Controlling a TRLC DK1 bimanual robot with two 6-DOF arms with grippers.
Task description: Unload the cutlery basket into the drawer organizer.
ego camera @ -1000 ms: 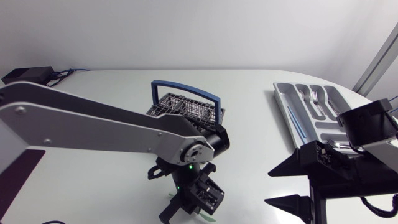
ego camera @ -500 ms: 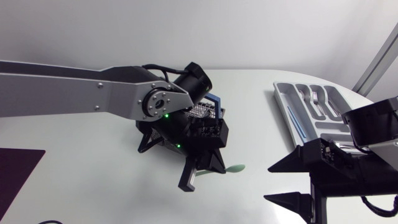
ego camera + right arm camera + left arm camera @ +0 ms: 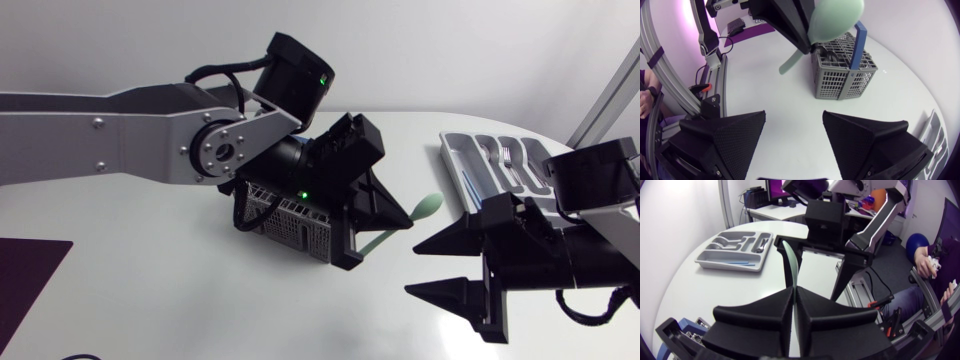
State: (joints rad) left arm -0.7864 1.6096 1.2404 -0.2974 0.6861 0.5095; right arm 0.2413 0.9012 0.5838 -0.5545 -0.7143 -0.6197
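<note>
Partway through: the left gripper pinches a pale green spoon aloft between the mid-table cutlery basket and the right-edge drawer organizer, which already holds forks; the right gripper gapes empty; cutlery waits in the basket

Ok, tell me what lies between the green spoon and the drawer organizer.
Between green spoon and drawer organizer: bare table and part of the open right gripper, per head view.

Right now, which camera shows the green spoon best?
The right wrist view: the green spoon faces it, bowl large, handle end showing. The head view shows it small, half hidden by the left fingers; the left wrist view sees only its thin edge.
</note>
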